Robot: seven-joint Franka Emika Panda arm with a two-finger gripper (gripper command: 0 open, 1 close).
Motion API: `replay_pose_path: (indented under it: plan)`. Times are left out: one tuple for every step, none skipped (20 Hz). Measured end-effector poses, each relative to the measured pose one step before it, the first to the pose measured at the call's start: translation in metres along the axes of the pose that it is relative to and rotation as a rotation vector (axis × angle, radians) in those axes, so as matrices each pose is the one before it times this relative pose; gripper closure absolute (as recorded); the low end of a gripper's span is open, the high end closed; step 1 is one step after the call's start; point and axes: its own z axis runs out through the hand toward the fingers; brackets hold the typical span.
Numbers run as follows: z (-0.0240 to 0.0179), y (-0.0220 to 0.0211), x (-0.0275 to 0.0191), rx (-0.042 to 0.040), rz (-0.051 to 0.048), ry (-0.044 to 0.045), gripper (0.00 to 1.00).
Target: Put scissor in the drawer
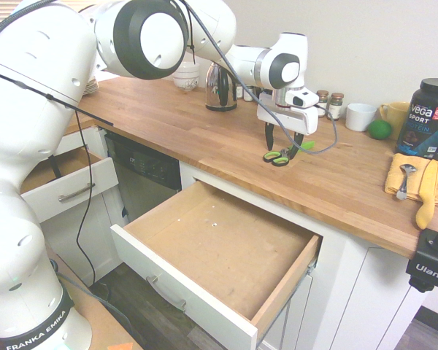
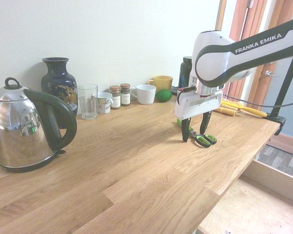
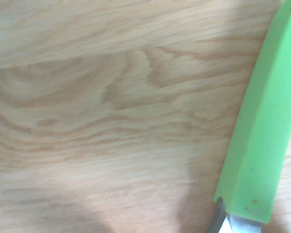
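In the first exterior view, the large wide drawer [image 1: 204, 248] with white front, metal bar handle and scuffed bare wooden bottom stands pulled out below the butcher-block wooden countertop [image 1: 204, 138], with nothing in it. A smaller narrower white-fronted drawer [image 1: 62, 186] to its left is also open, with a black dishwasher front [image 1: 142, 179] between the two. On the counter lie the small scissors with green-and-black loop handles and a lime-green blade cover [image 1: 281, 155]. The white two-finger gripper [image 1: 284, 148] stands over them, its dark fingers spread to either side of the handle end, tips at the wood. Behind are a shiny steel kettle [image 1: 220, 87], a white mug [image 1: 360, 117], a green lime [image 1: 379, 129] and a black supplement tub [image 1: 427, 117]; a yellow cloth [image 1: 416, 179] bearing a metal spoon [image 1: 404, 181] lies at the right.

In the second exterior view, the gripper [image 2: 195, 138] points straight down, fingers apart and straddling the scissors [image 2: 201, 138], whose loops lie flat on the countertop [image 2: 112, 170]. Along the white wall stand a steel kettle with black handle [image 2: 27, 129], a dark blue vase [image 2: 58, 83], a clear glass [image 2: 88, 101], two spice jars [image 2: 120, 95], a white mug [image 2: 144, 94], a yellow mug [image 2: 161, 83] and the lime [image 2: 164, 95]. The drawer's wooden bottom [image 2: 249, 204] shows below the counter edge.

In the wrist view, the lime-green blade cover [image 3: 262, 126] lies on blurred wood grain [image 3: 111, 121], bare metal showing at its mouth.
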Motion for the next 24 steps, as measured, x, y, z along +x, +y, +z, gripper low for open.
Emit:
replay_pose_path:
  plan:
    - [0.00012,0.00039,0.00061,0.00265,0.00289,-0.00185,1.0]
    - [-0.00002,0.00011,0.00039,0.00234,0.00162,-0.00041,1.0]
    - [-0.00001,0.00008,0.00035,0.00177,0.00106,0.00023,1.0]
    - [0.00006,-0.00008,0.00024,0.00166,0.00051,0.00077,1.0]
    - [0.00003,-0.00003,0.0002,0.00111,0.00039,0.00052,1.0]
    - [-0.00003,0.00019,0.00035,0.00086,0.00087,0.00008,1.0]
    - [-0.00005,0.00023,0.00041,0.00101,0.00096,0.00018,1.0]
    - [-0.00003,0.00015,0.00032,0.00085,0.00067,0.00032,1.0]
    - [-0.00005,0.00014,0.00026,0.00058,0.00048,0.00034,1.0]
    - [-0.00008,0.00004,0.00021,0.00074,0.00029,0.0006,1.0]
    - [-0.00005,-0.00004,0.00008,0.00052,0.00004,0.00046,1.0]
    - [-0.00008,-0.00005,0.00003,0.00039,0.00006,0.00021,1.0]
    - [-0.00006,0.0,0.0001,0.00044,0.00011,0.00039,1.0]
    - [-0.00005,0.00008,0.0002,0.00044,0.0003,0.0004,1.0]
    - [0.0,0.00019,0.00023,-0.00002,0.00042,0.00008,1.0]
    - [0.0,0.00013,0.00016,0.0,0.0003,0.00003,1.0]
    - [-0.00005,0.00001,0.00003,0.00032,0.00023,-0.00012,1.0]
    - [-0.00026,-0.00012,0.00005,0.00078,0.00002,0.00052,1.0]
    - [-0.00037,-0.00018,0.00014,0.00145,-0.00002,0.00128,1.0]
    - [-0.00057,-0.00016,0.0002,0.00174,0.00004,0.00156,1.0]
    - [-0.00041,-0.00004,0.00004,0.00049,0.00002,0.00038,1.0]
    - [-0.00054,-0.00009,-0.00007,0.00056,-0.00016,0.00042,1.0]
    - [-0.00068,-0.00014,-0.00012,0.0008,-0.00029,0.00058,1.0]
    - [-0.00185,-0.00048,-0.00044,0.00192,-0.00085,0.00138,1.0]
